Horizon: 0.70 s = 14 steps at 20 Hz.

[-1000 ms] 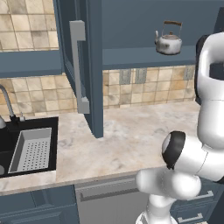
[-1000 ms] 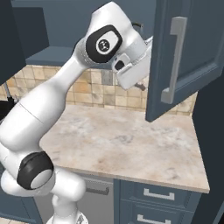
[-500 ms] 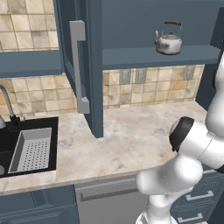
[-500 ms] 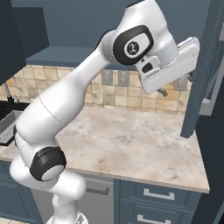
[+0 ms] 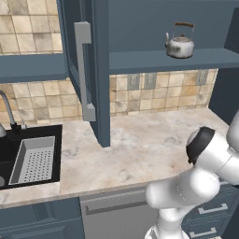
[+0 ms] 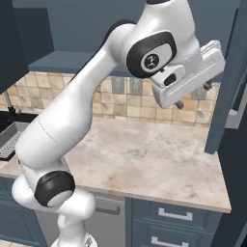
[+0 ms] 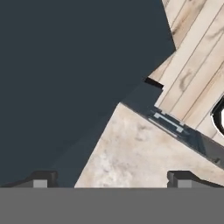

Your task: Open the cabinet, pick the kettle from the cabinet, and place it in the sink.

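Tool [image 7: 109, 177] jaws are seen spread wide in the hand view, with 2 dark tips far apart at the bottom edge and nothing held between them. In the right base view the white hand is seen high over the right part of the table [image 6: 144, 159], close beside the dark edge of the right cabinet door [image 6: 223, 96], which is swung out toward the near side. In the hand view a large dark door panel is seen on the left, with marble table and wooden floor beyond it.

The kettle [image 5: 179, 43] is seen in the left base view, standing upright on the open shelf of the cabinet [image 5: 140, 60], toward the shelf's right end, above the tiled wall. Its arched handle runs over the lid, and its spout is turned to the left. Both doors are seen open, the left one [image 5: 93, 70] edge-on with its grey bar handle [image 5: 83, 70] facing near.

The coming move is judged to turn on 1 relation: the kettle appears to lie to the left of the tool and farther back, inside the cabinet, at roughly similar height. A turn of the hand away from the right door and toward the shelf would be needed before any reach.

The sink [image 5: 28, 158] is seen low at the far left, sunk into the table, well apart from the kettle.
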### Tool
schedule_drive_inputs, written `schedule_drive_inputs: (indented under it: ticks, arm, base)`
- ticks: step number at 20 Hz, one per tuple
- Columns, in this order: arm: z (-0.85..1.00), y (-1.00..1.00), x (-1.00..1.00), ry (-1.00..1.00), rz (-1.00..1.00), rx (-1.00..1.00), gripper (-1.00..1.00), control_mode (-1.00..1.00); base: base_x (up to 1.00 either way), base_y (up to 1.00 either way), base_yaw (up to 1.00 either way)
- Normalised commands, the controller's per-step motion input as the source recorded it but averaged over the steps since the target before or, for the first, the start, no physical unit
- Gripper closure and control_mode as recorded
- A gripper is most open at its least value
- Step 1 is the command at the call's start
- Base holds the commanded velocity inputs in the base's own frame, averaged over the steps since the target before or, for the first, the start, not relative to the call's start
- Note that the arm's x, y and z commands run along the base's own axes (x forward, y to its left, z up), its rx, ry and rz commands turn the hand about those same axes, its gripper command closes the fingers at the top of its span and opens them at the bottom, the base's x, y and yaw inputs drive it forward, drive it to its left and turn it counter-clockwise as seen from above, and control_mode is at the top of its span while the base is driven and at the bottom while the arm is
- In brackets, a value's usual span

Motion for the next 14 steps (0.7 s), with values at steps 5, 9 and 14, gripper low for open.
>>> schedule_drive_inputs:
  ticks: [5,9,14]
  arm:
    - [-0.26,0.60,-0.09,-0.05,0.35,-0.19,-1.00,-1.00]
    - [-0.13,0.53,-0.10,-0.04,0.49,-0.24,-1.00,-1.00]
    - [-0.11,0.33,-0.03,-0.07,0.62,-0.19,-1.00,-1.00]
  base:
    - [0.00,0.00,0.00]
    - [0.00,0.00,0.00]
    - [0.00,0.00,0.00]
